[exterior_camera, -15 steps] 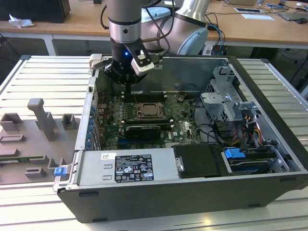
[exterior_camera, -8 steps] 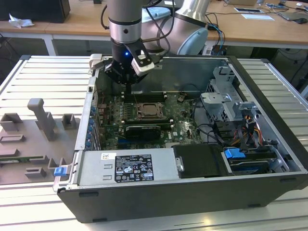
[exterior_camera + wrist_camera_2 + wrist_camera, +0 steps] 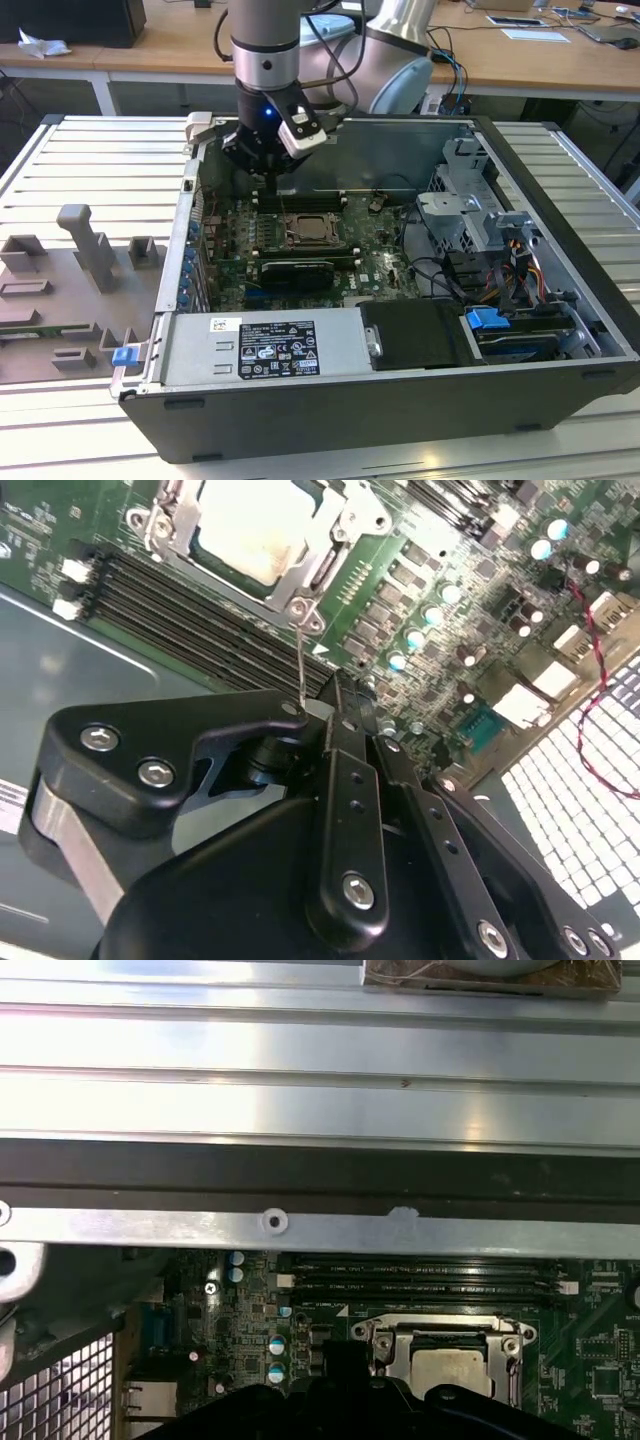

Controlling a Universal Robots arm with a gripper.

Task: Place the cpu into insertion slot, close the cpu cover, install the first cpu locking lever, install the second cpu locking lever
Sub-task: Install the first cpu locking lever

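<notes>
your arm stands over the open computer case [image 3: 560,190] on the slatted table [image 3: 80,160], with the hand [image 3: 273,185] lowered inside, just beyond the insertion slot [image 3: 304,229] toward the case's far wall. in both wrist views the cpu [image 3: 255,525] [image 3: 455,1370] lies flat in that slot on the green circuit board [image 3: 440,570], its pale metal top showing through the cut-out of the cpu cover [image 3: 335,560] [image 3: 395,1345], which is folded down around it. in the second wrist view your hand [image 3: 338,688] has its fingers [image 3: 345,770] drawn together at the tips, with nothing visibly pinched between them. a thin wire locking lever [image 3: 300,660] rises from the socket's near corner and runs straight to the hand, ending just beside the tips against the black linkage; you cannot tell from here whether it touches. the long black memory slots [image 3: 180,605] [image 3: 420,1280] run between the socket and the case wall, under the hand. in the exterior view, the labelled power supply box [image 3: 265,345] sits along the case's near edge, and grey moulded fixtures [image 3: 90,245] rest on the table on the exterior view's left, well apart from the hand.
</notes>
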